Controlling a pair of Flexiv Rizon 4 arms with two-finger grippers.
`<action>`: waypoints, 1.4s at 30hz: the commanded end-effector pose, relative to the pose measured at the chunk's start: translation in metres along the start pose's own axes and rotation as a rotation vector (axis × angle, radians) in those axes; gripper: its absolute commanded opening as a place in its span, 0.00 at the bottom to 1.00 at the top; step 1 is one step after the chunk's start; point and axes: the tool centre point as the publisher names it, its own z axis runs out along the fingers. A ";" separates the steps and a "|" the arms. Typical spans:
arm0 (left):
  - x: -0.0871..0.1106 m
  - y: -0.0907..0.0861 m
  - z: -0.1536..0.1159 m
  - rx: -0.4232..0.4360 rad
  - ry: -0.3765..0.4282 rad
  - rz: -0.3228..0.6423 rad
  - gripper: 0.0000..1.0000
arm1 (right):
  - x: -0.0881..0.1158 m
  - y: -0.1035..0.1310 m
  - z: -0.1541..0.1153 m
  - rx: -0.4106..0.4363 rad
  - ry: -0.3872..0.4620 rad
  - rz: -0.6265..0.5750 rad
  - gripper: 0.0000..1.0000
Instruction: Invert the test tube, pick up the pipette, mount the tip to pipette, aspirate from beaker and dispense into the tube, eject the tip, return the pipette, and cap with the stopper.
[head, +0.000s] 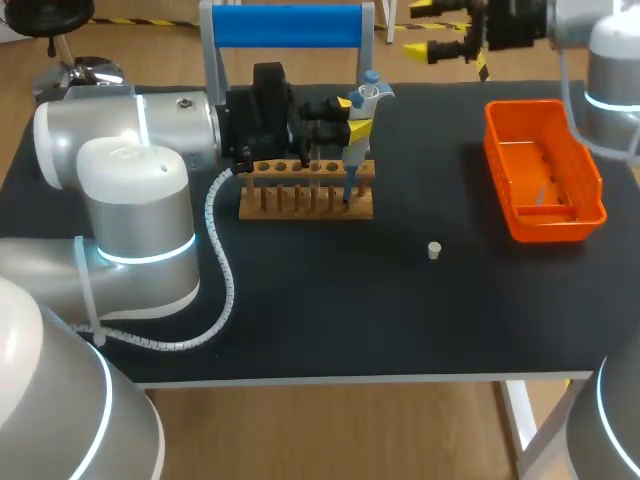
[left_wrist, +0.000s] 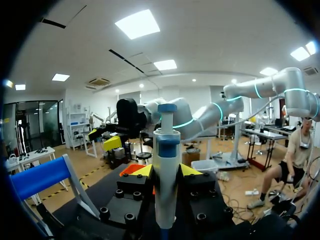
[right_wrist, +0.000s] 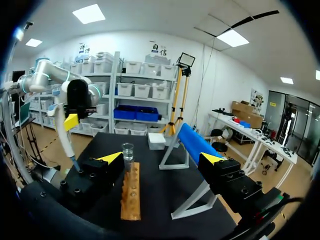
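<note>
- Left end effector (left_wrist: 166, 170) is clamped on the pipette (left_wrist: 165, 175): its 2 yellow fingertips (left_wrist: 144, 170) press the white-and-blue body from both sides, and the pipette stands upright between them.
- From the head view, the left arm comes in from the left and holds the pipette (head: 352, 165) over the right end of the rack (head: 305, 205). The thin lower end of the pipette points down at the rack's holes. Whether it touches the rack I cannot tell.
- Right end effector (right_wrist: 161, 158) is spread wide, with nothing between its 2 fingers. It hangs high, looking along the length of the rack (right_wrist: 131, 200).
- A clear glass vessel (right_wrist: 128, 150) holding some liquid stands at the far end of the rack. Whether it sits in the rack or just behind it I cannot tell.
- The wooden rack lies near the back of the black surface (head: 400, 320), in front of a frame with a blue bar (head: 287, 25).
- The stopper (head: 434, 250), small and pale, stands alone on the surface to the right of the rack, well apart from both end effectors.
- An orange bin (head: 550, 225) sits by the right edge of the surface.
</note>
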 end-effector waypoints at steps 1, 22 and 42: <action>0.001 0.001 0.000 0.003 -0.005 0.001 0.00 | -0.023 0.006 0.031 0.054 0.007 0.008 1.00; 0.001 0.001 0.000 0.003 -0.005 0.001 0.00 | -0.049 0.000 0.101 0.188 -0.079 0.016 1.00; 0.001 0.001 0.000 0.003 -0.005 0.001 0.00 | -0.055 -0.019 0.117 0.226 -0.099 0.017 1.00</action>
